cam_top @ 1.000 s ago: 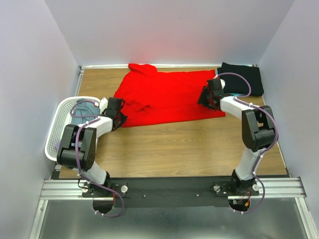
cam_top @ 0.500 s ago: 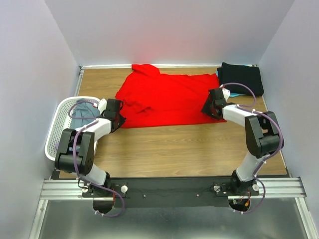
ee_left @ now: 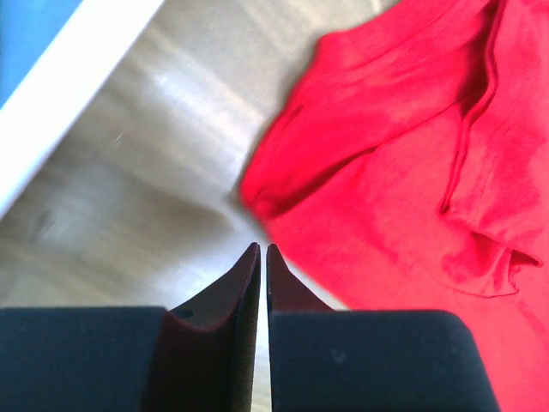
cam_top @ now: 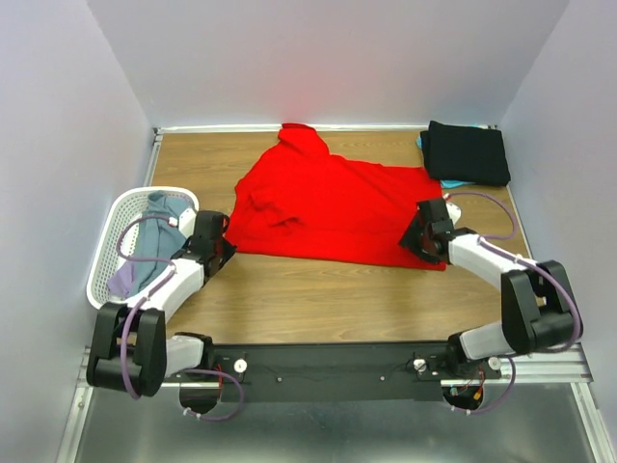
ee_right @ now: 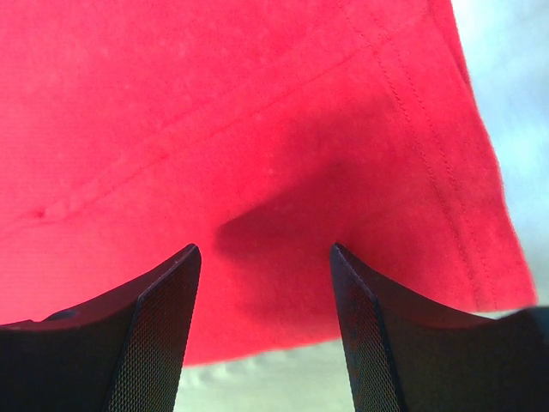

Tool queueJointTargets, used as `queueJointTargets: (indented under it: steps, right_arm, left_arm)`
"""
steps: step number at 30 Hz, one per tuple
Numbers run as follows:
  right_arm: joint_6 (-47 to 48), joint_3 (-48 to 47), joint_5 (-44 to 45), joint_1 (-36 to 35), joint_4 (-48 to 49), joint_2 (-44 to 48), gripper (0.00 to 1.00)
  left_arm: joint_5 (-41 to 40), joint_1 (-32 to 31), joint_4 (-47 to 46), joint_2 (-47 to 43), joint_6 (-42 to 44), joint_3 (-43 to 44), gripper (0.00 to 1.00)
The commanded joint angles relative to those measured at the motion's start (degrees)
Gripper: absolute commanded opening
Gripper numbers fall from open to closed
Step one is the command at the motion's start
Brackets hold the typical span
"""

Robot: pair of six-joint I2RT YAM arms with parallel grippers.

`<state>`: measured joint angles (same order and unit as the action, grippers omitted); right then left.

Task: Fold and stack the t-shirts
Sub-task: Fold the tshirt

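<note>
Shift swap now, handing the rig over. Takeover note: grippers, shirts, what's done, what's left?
Left gripper: jaws almost shut at the red t-shirt's left edge; pinch unclear.
Right gripper: open over its near right corner.
Red t-shirt lies spread, unfolded, mid-table.
Black t-shirt folded far right, on a teal t-shirt; basket holds a grey-blue t-shirt and a lavender t-shirt.
Done: that stack. Left: fold red, stack it, then the basket's shirts.

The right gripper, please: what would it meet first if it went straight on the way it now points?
The red shirt. Its hemmed corner lies straight ahead of the open right gripper. I cannot tell how near the cloth is, so it may already be touching.
</note>
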<state>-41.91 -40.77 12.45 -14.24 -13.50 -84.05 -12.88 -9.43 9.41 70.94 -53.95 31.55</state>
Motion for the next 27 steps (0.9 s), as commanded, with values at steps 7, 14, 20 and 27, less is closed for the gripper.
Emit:
queueJointTargets:
  steps: [7, 14, 20, 27]
  right_arm:
    - [-2.1, 7.7, -7.0, 0.1, -9.8, 17.9, 0.70]
    - [2.8, -1.4, -8.0, -3.5, -9.1, 15.7, 0.70]
    - [3.6, -5.6, -7.6, -5.8, -7.6, 11.3, 0.70]
    - [4.9, -5.8, -9.3, -6.2, -4.9, 10.0, 0.70]
  left_arm:
    - [0.3, -0.2, 4.8, -15.0, -1.3, -5.0, 0.12]
    - [2.3, -0.5, -0.5, -12.8, 6.5, 2.5, 0.19]
    - [9.0, -1.9, -9.0, 0.5, 11.0, 8.4, 0.37]
    - [11.3, -2.8, -16.9, 12.2, 12.6, 12.9, 0.44]
